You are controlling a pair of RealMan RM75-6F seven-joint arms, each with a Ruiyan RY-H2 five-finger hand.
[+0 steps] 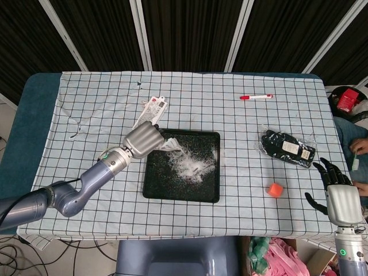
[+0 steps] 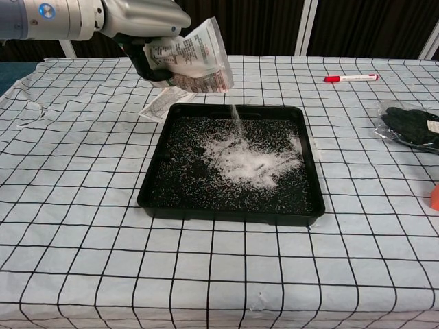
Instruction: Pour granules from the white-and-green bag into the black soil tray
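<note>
My left hand [image 1: 144, 139] [image 2: 147, 20] grips the white-and-green bag [image 2: 194, 58] [image 1: 169, 144], held tilted above the far left part of the black soil tray [image 1: 150, 184] [image 2: 230, 214]. A thin stream of white granules [image 2: 235, 116] falls from the bag's lower corner into the tray. A white heap of granules [image 2: 247, 159] [image 1: 190, 164] lies on the black floor in the tray's middle. My right hand [image 1: 340, 198] hangs open off the table's front right corner, holding nothing.
A torn white packet strip [image 1: 151, 109] [image 2: 169, 98] lies behind the tray's left corner. A red-and-white marker [image 1: 256, 97] [image 2: 350, 78] is at the back. Black gloves in a clear wrapper [image 1: 287, 148] [image 2: 410, 126] and an orange cube [image 1: 275, 190] sit on the right.
</note>
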